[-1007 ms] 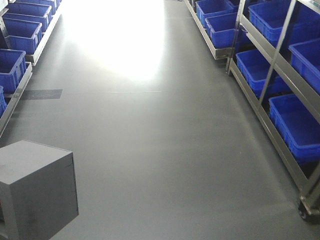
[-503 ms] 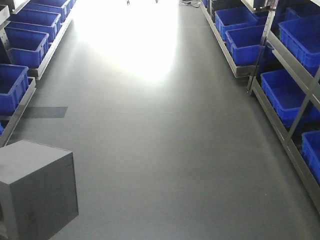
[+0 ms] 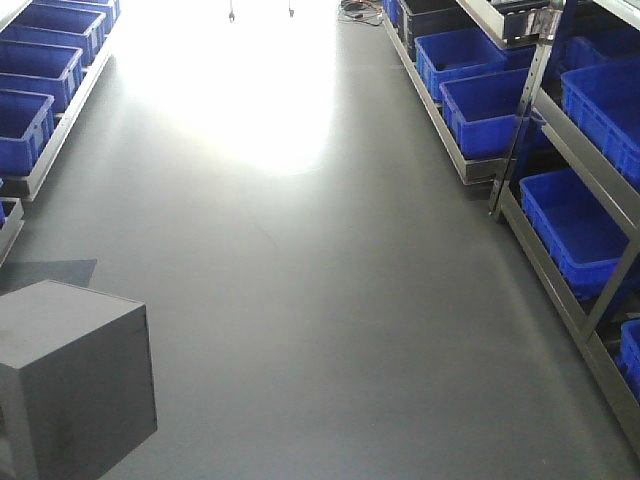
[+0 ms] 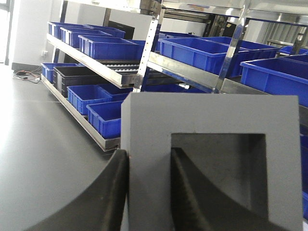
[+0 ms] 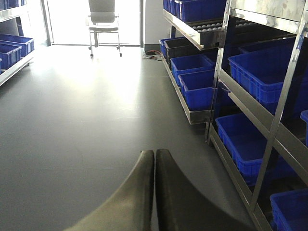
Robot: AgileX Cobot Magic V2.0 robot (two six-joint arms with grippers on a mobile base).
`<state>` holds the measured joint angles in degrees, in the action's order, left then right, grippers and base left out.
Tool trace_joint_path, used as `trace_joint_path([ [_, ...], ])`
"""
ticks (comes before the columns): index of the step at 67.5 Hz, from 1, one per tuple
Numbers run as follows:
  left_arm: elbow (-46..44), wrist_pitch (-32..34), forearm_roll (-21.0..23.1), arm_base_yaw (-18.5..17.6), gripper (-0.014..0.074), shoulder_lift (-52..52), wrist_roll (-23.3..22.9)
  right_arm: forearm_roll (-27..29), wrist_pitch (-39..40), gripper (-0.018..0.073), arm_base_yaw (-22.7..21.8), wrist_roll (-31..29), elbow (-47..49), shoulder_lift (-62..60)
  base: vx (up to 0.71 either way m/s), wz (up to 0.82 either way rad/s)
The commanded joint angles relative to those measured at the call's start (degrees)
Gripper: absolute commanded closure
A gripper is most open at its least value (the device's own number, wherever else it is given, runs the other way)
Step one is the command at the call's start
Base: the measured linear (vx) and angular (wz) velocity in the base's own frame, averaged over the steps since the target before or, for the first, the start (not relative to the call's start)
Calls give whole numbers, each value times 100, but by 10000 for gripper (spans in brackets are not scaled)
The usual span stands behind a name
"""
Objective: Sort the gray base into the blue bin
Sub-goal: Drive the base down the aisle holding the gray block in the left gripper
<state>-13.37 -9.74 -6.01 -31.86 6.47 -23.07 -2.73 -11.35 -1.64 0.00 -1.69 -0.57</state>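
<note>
The gray base [image 3: 75, 380] is a matte gray block at the lower left of the front view, held off the floor. In the left wrist view it fills the right half, with its square recess facing the camera [image 4: 216, 173]. My left gripper [image 4: 149, 152] is shut on the block's left wall, one finger outside it and one inside the recess. My right gripper [image 5: 154, 152] is shut and empty above the bare floor. Blue crates line the racks on both sides; I cannot tell which of them is the blue bin.
A gray floor aisle [image 3: 300, 260] runs ahead between metal racks. The right rack [image 3: 520, 130] holds blue crates [image 3: 480, 105] on low and upper shelves. More crates [image 3: 25, 125] line the left side. A chair [image 5: 103, 21] stands at the bright far end.
The whole view has advanced down the aisle: the dark floor patch on the left slid toward me and the racks shifted. The gray base stays in the same spot in the frame.
</note>
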Motion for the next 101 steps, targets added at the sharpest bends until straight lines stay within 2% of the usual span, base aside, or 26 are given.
trace_joint_path([
  [1,-172,608,16,-13,603,65,-23,-27,433,564,6,-69,-42,-92,47,-15],
  [38,-172,608,16,-13,603,65,-23,-27,427,564,6,-69,-42,-92,46,-2],
  [101,-172,608,16,-13,603,65,-23,-27,427,564,6,-69,-42,-92,42,15],
])
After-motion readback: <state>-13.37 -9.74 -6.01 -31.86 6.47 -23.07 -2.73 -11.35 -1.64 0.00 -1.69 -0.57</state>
